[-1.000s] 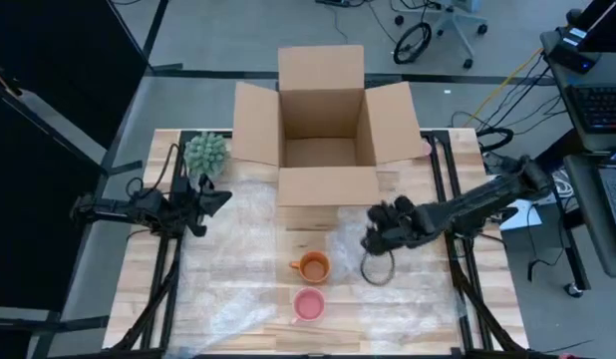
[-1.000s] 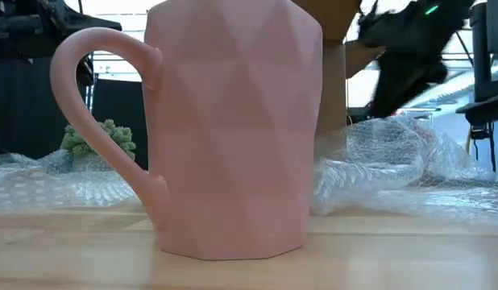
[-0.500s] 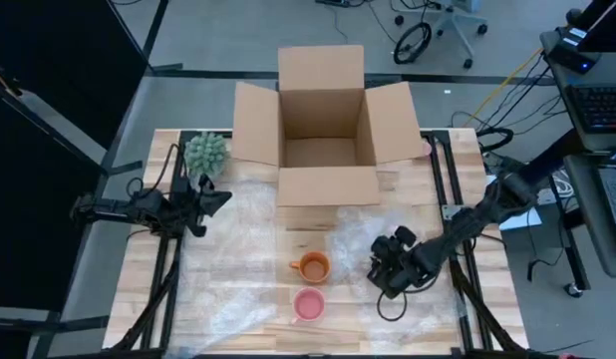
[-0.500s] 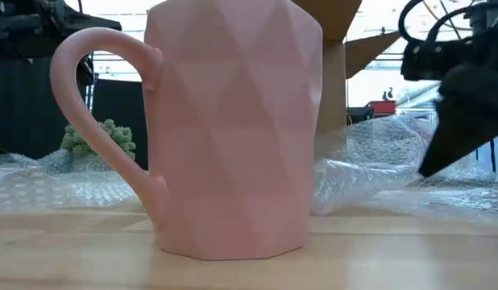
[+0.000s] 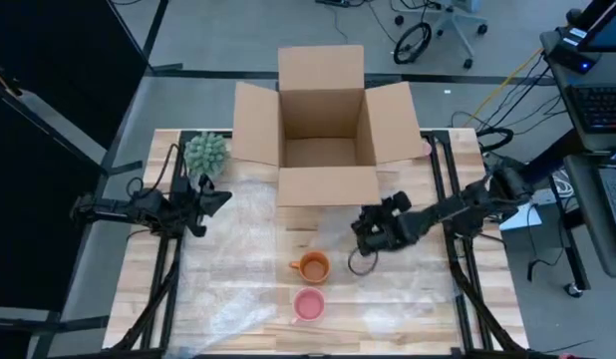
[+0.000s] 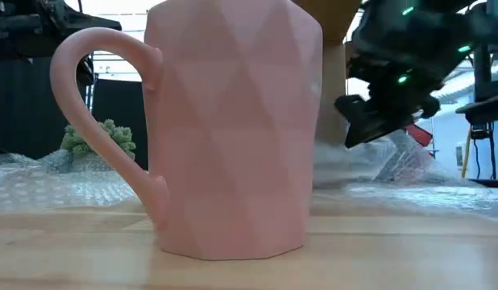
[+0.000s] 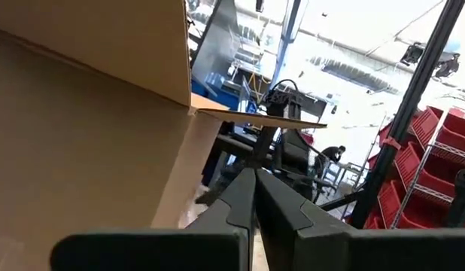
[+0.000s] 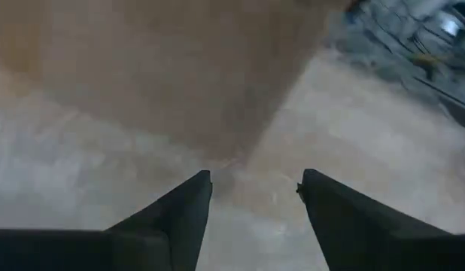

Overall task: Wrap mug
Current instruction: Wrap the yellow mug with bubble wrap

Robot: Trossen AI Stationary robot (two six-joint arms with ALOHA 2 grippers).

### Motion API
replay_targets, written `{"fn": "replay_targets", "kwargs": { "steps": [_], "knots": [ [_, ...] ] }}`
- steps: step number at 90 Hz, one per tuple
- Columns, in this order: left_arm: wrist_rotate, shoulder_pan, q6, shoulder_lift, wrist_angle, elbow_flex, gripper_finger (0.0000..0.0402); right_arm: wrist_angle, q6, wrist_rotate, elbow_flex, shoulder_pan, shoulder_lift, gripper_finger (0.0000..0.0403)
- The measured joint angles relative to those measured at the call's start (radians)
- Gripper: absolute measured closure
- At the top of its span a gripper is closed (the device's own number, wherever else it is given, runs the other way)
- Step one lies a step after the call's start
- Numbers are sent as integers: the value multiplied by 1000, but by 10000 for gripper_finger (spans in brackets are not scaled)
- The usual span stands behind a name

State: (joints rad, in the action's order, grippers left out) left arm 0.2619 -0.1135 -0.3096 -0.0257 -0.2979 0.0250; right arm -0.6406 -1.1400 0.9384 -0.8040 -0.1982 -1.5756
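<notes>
Pink mug (image 5: 308, 304) sits near table (image 5: 238, 309) front edge, just in front of orange mug (image 5: 313, 266). Right gripper (image 5: 365, 239) fingers open, w/ nothing between, over bubble wrap (image 5: 388, 299) right of orange mug. Left gripper (image 5: 216, 197) fingers closed, parked far left of it. Risk: a poor pinch on the thin wrap could slip or drag into the mugs & tip them.

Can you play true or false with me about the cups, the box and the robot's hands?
1. The cardboard box is open. True.
2. The pink mug lies tipped on its side. False: it stands upright on the table.
3. The orange mug is inside the box. False: it sits on the table, between the box and the pink mug.
4. The right end effector has its fingers spread apart. True.
5. The left end effector is holding the green plant. False: its fingers are pressed together on nothing, and the plant sits apart at the table's corner.
</notes>
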Motion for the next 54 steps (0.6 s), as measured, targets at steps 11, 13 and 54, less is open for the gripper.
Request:
{"fn": "replay_targets", "kwargs": {
  "steps": [11, 13, 54],
  "knots": [
    [0, 0, 0, 0, 0, 0, 402, 4, 52, -42, -21, 89, 17, 206],
    [0, 0, 0, 0, 0, 0, 402, 5, 81, -68, -24, 102, 18, 206],
    [0, 0, 0, 0, -8, 0, 402, -228, -22, -545, -138, -151, 164, 206]
  ]
}}
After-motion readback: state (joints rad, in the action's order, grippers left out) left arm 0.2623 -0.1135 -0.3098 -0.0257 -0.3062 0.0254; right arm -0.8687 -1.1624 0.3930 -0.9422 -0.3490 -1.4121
